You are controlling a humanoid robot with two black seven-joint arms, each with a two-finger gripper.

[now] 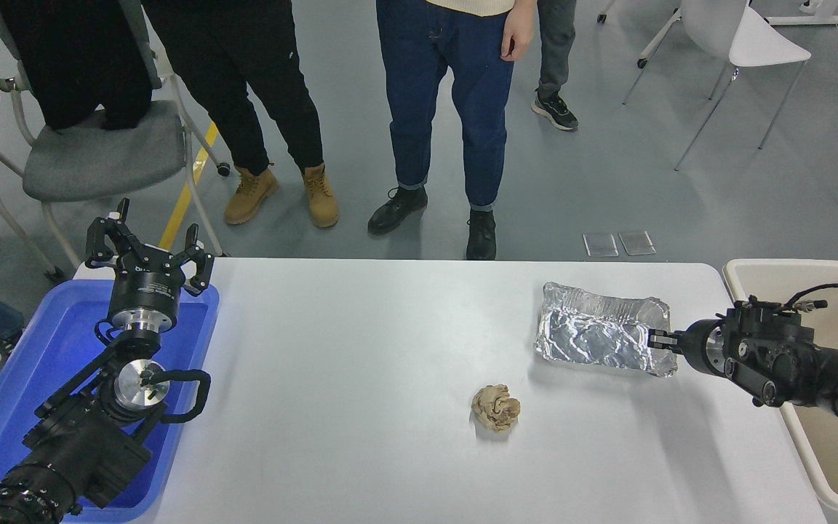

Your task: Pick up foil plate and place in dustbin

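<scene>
The foil plate [597, 331], shiny and crinkled, lies on the right part of the white table [361, 335]. My right gripper [657, 340] comes in from the right edge and is shut on the foil plate's right rim. The dustbin [757, 269], beige with a pale rounded rim, stands just off the table's right end, behind and below my right arm. My left gripper [144, 247] stands open over the blue tray at the lower left, holding nothing.
A crumpled tan paper ball [496, 407] lies in front of the foil plate. A blue tray [19, 364] sits under my left arm. People's legs [441, 109] stand close to the table's far side, with a grey chair [92, 145] and a white chair [743, 44].
</scene>
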